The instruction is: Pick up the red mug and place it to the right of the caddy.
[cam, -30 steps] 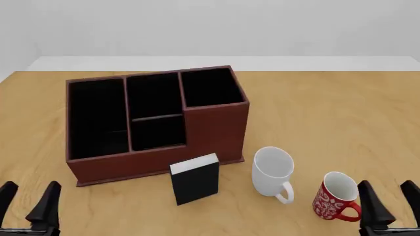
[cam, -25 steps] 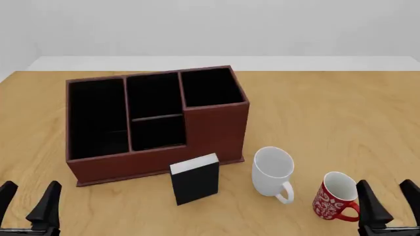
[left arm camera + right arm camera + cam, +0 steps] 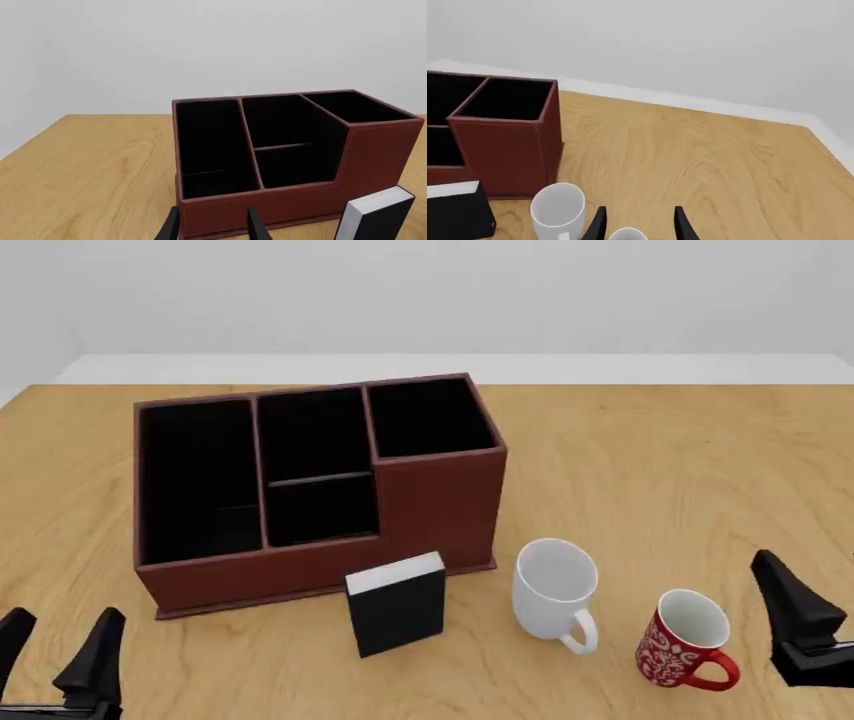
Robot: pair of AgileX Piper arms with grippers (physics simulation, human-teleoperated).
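- The red mug point(image 3: 686, 639) stands upright at the lower right of the front view, just right of the white mug point(image 3: 555, 587), handle toward the near right.
- The right gripper point(image 3: 834, 635) is close beside it, jaws spread and empty.
- Best to come down over the rim, clear of the white mug.
- The left gripper point(image 3: 59, 652) waits lower left, open, holding nothing.
- The caddy point(image 3: 314, 485) has bare table on its right.
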